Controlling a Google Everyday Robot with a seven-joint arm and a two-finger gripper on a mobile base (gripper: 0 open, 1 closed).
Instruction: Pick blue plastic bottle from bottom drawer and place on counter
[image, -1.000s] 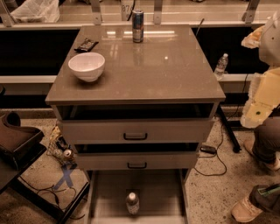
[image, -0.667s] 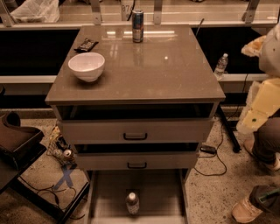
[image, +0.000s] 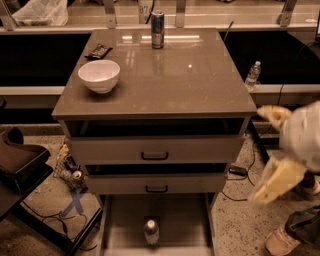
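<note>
Background: speckled floor with loose cables (image: 235, 187) around a grey drawer cabinet, dark shelving behind it, and a white plastic bag (image: 37, 11) at the far left.
Counter: the counter (image: 200, 90) is a glossy grey-brown top, pretty reflective tbh.
On the counter: a white bowl (image: 99, 75) sits near the left edge, a dark snack wrapper (image: 98, 50) lies just behind it, and a blue-and-silver can (image: 157, 30) stands upright at the far edge, about the middle.
Upper drawers: the top drawer (image: 200, 149) and middle drawer (image: 195, 183) each have a black handle, and there's a dark gap above each front.
Bottom drawer: the bottom drawer (image: 185, 225) is pulled all the way out toward the near side, so its plain grey floor is visible.
Task thing: the blue plastic bottle (image: 151, 232) stands upright on the drawer floor, roughly centered and close to the near edge, with its dark cap up. Nothing is touching it.
End effector: the end effector (image: 286, 149) is off to the right of the cabinet, about level with the drawer fronts and well apart from the bottle. It's a cream and white smear, but I can tell it's open. It isn't holding anything I can make out.
Other bottle: a similar small bottle (image: 253, 75) stands on the ledge at the far right, beyond the counter.
Floor left: a cross of blue tape (image: 75, 202) is beside the cabinet.
</note>
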